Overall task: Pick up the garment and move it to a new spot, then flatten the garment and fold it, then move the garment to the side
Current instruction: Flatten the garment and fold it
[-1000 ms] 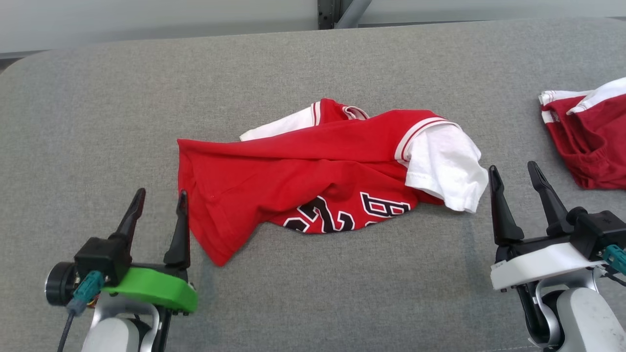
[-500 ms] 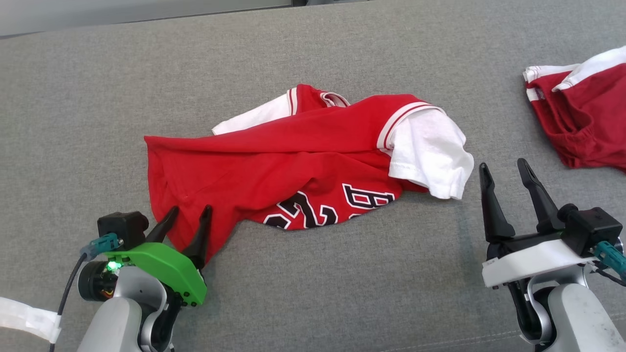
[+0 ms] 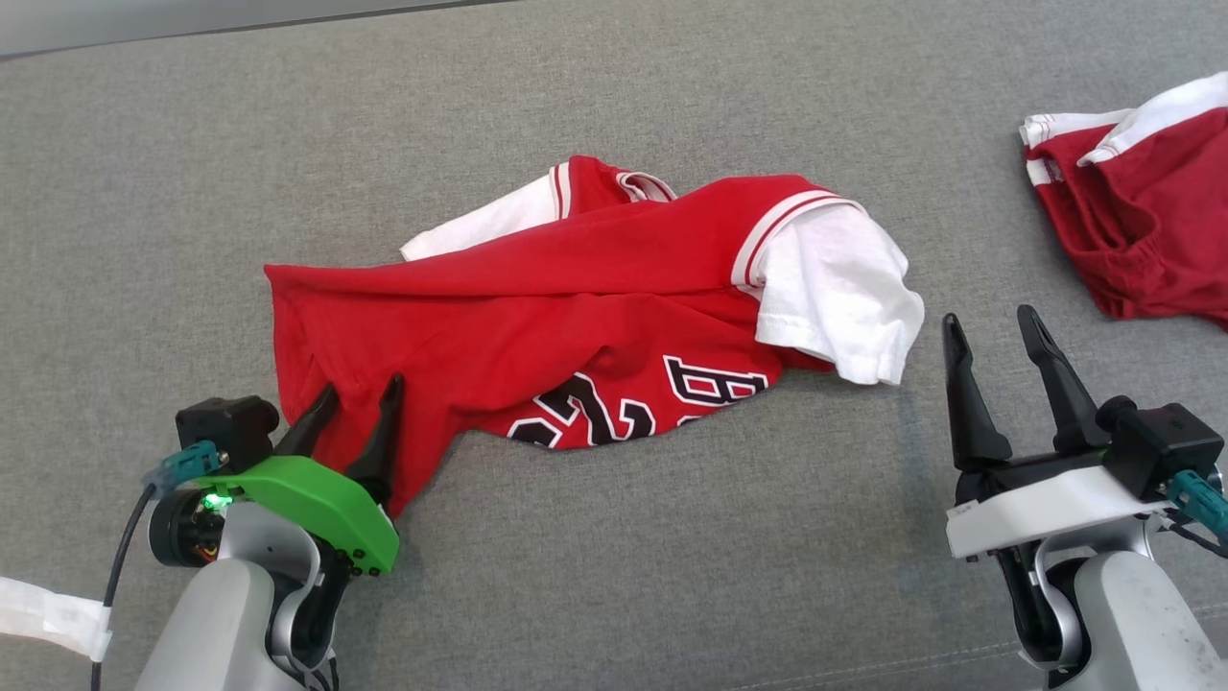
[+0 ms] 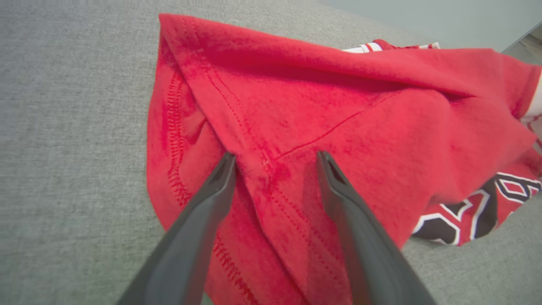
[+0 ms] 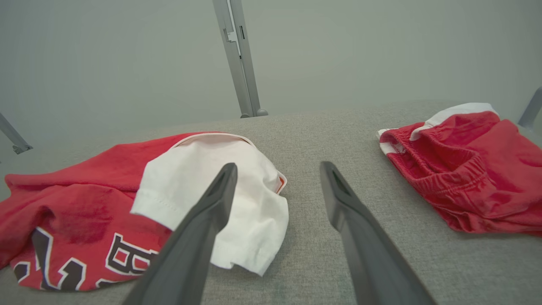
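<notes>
On grey fabric surface (image 3: 614,96), crumpled red jersey with white sleeves (image 3: 537,317), left gripper (image 3: 362,384) jaws apart straddling its hem fold, right gripper (image 3: 988,315) jaws wide, near jersey, not touching.

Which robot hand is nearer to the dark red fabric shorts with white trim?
Right. The right hand hovers apart from the red shorts, nearer the robot; the left hand, far across, straddles the red jersey's hem.

HEAD: high, facing forward-down over the whole grey surface (image 3: 614,96) | LEFT WRIST: at 7 o'clock, very near the garment (image 3: 537,317) hem | RIGHT WRIST: at 4 o'clock, low, farther back | SHARED: number print (image 3: 595,417), all views
</notes>
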Robot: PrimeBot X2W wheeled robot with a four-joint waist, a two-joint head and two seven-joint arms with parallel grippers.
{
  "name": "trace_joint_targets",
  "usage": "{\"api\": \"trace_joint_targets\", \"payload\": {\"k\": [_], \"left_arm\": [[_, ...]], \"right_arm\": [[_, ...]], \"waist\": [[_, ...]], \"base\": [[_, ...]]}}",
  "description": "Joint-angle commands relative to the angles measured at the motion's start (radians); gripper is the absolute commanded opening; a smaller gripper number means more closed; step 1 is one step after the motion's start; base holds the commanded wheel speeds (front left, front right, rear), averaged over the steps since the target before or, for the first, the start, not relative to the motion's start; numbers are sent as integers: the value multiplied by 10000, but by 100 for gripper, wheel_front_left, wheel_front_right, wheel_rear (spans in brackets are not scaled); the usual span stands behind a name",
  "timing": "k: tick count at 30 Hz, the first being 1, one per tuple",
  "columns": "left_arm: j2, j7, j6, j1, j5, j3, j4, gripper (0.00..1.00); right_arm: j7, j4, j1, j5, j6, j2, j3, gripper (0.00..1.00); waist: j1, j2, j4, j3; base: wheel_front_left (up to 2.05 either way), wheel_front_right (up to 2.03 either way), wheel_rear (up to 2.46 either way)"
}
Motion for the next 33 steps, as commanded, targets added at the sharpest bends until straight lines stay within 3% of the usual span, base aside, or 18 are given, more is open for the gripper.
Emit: {"api": "trace_joint_targets", "payload": {"k": [1, 3, 14, 29, 32, 33], "left_arm": [[103, -95, -51, -129, -96, -53, -55, 42], [176, -205, -54, -122, -62, -132, -130, 0], [383, -373, 64, 21, 106, -264, -552, 0], [483, -337, 295, -11, 181, -370, -989, 0], [490, -397, 309, -15, 218, -398, -1026, 0], [502, -430, 328, -16, 221, -402, -1042, 0]], "right_arm": [[-41, 22, -103, 43, -12, -7, -29, 100], [-40, 34, -111, 46, -12, -12, -32, 100], [389, 543, 122, -9, -12, -146, -127, 100], [412, 2934, -896, 893, -12, -26, 711, 100], [363, 3257, -1104, 1134, -12, -66, 864, 0], [355, 3346, -1154, 1211, -12, -83, 922, 0]], "waist": [[0, -1, 25, -18], [0, -1, 48, -36], [0, -1, 203, -104], [0, -1, 420, 176], [0, -1, 434, 198], [0, -1, 433, 204]], "base": [[0, 0, 0], [0, 0, 0], [0, 0, 0], [0, 0, 0], [0, 0, 0], [0, 0, 0]]}}
